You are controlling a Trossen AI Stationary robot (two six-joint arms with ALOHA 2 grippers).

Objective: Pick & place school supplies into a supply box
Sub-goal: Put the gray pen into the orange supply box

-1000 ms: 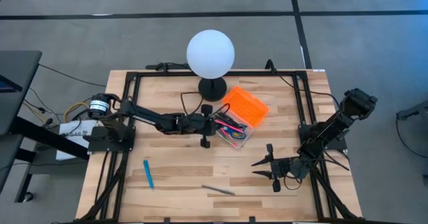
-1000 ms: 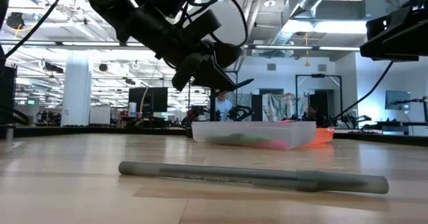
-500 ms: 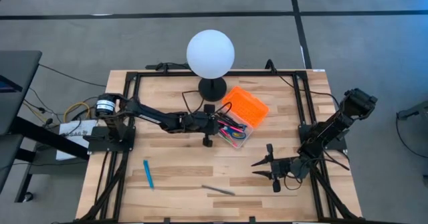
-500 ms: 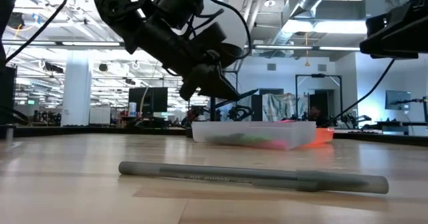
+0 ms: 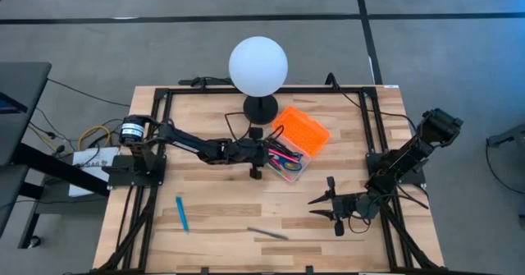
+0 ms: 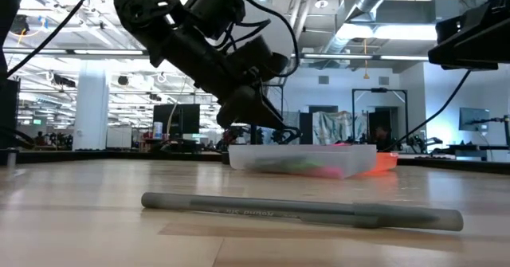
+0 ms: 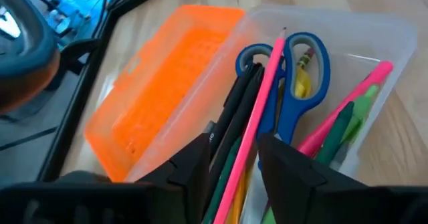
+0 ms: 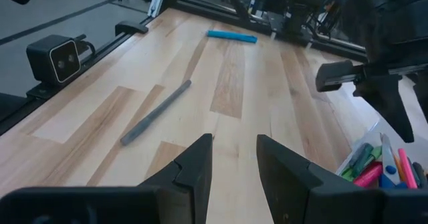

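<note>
Blue-handled scissors (image 7: 294,83) in left wrist, high and right wrist views

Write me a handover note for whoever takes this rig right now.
Left end effector: open over the clear plastic supply box, holding nothing; pink pencil lies in the box.
Right end effector: open, empty, waiting near the table's right front.
Done: blue-handled scissors and several pens are in the box; its orange ribbed lid is open.
Left: blue marker and grey pen are on the wooden table.
</note>
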